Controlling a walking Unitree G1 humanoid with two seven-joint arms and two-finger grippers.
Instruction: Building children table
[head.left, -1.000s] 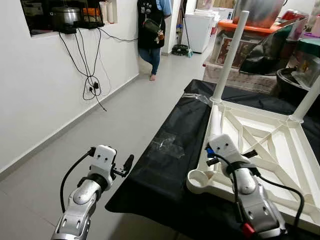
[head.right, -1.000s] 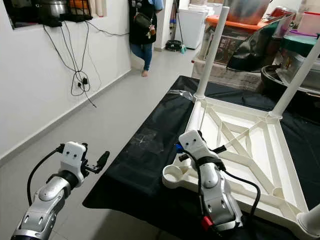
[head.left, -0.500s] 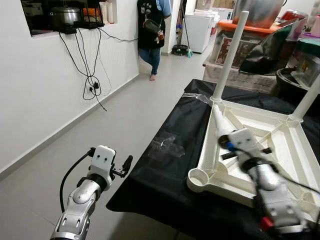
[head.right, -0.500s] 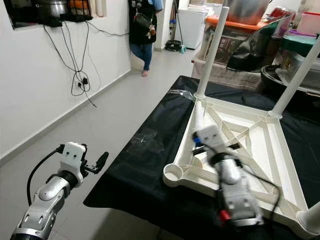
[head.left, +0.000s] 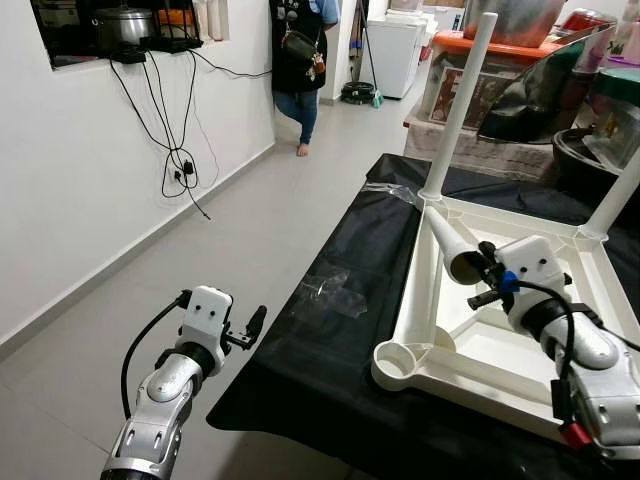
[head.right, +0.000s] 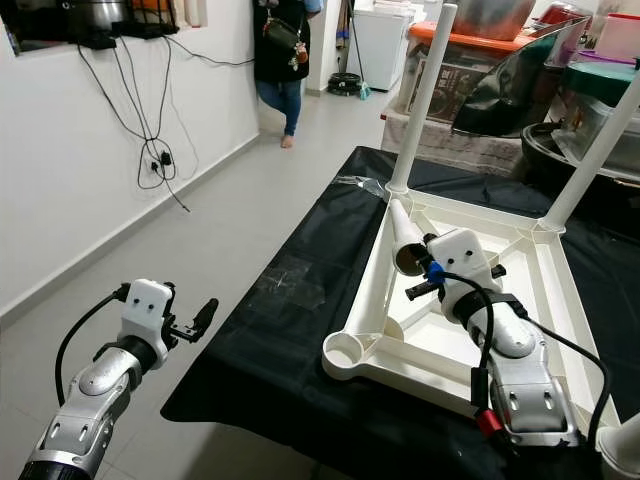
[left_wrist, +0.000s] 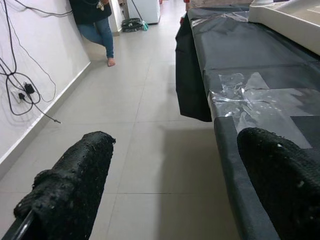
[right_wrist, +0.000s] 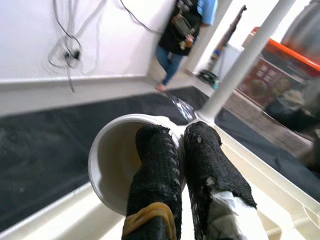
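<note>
The white children's table (head.left: 408, 300) lies upside down on a black-covered surface, with two legs (head.left: 460, 100) (head.left: 615, 195) standing upright in its far corners. Its near-left corner socket (head.left: 397, 358) is empty. My right gripper (head.left: 474, 268) is shut on the open end of a loose white leg (head.left: 445, 240), held tilted above the table's left rail. In the right wrist view one finger (right_wrist: 155, 165) sits inside the leg's rim (right_wrist: 107, 155) and the other outside. My left gripper (head.left: 250, 328) hangs open over the floor, left of the black cloth (left_wrist: 260, 90).
A person (head.left: 300, 60) stands in the far corridor. Cables (head.left: 175, 130) dangle down the left wall. Boxes, a bin and bags (head.left: 530, 70) crowd the space behind the table. Crumpled clear plastic (head.left: 330, 290) lies on the black cloth. Grey tiled floor (head.left: 200, 240) stretches to the left.
My right gripper has risen from the near corner and moved back over the frame, lifting the loose leg's open end off the left rail. The left arm stays where it was.
</note>
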